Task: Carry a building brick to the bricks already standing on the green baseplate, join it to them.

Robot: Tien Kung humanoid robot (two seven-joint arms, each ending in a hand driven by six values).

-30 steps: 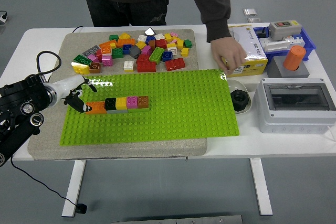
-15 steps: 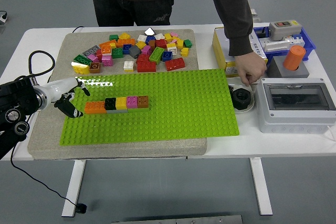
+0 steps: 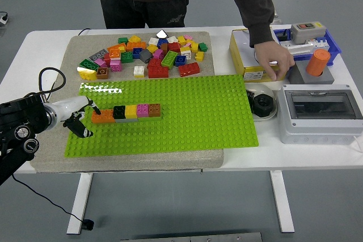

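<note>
A row of joined bricks (image 3: 126,111) stands on the left part of the green baseplate (image 3: 193,117): orange, black, yellow, pink and brown. My left hand (image 3: 84,119) hovers at the baseplate's left edge, just left of the orange brick (image 3: 102,117). Its fingers are spread and hold nothing, and one dark fingertip reaches close to the orange brick's end. A pile of loose bricks (image 3: 147,55) in many colours lies on the mat behind the baseplate. My right arm is out of sight.
A person stands at the far side, one hand (image 3: 273,58) resting on the yellow box (image 3: 249,66) at the right. A black part sits in a white bowl (image 3: 262,106). A grey electrical box (image 3: 320,111), an orange cylinder (image 3: 317,63) and a blue bin (image 3: 332,43) fill the right side.
My left hand drew back to the left from the orange brick, then came right and lower again. The person's hand went from the yellow box down to the bowl and back up.
</note>
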